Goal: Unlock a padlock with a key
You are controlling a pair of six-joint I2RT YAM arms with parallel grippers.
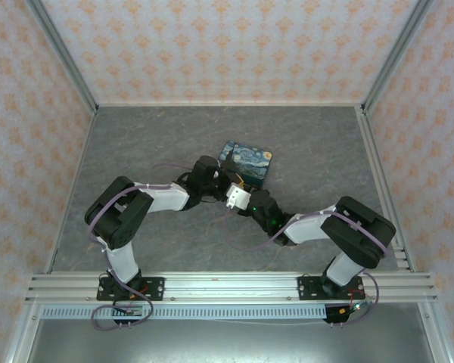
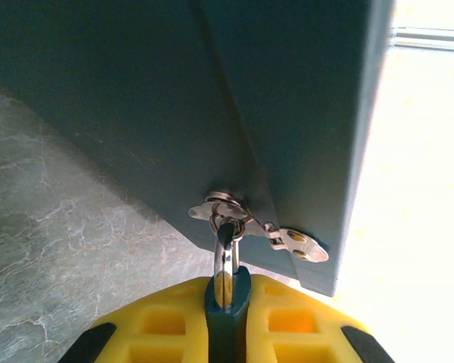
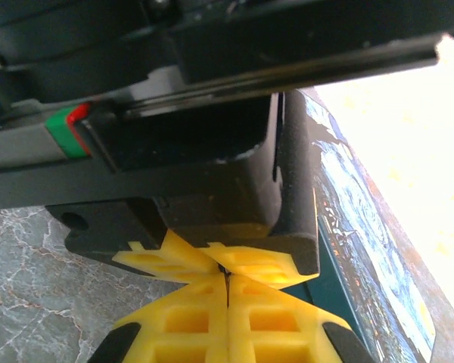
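- Since the left gripper (image 2: 227, 301) pinches the padlock (image 2: 228, 325) body w/ the shackle threaded thru the latch of the tin (image 2: 303, 113), any tug or twist could drag or tip the tin. It sits near mid-tabletop (image 1: 136, 144), a bit toward the far edge.
- Right gripper (image 3: 228, 291) has its fingers pressed together, tips right up against the left one. Can't tell if a key sits btw them; if none, the insert step fails outright.
- Small flat metal piece (image 2: 296, 243) hangs beside the shackle, poss. a key or latch tab, unclear. It may snag.
- Grippers crowd each other, so collision risk looks high. Keyhole is hidden, so misalignment seems likely.
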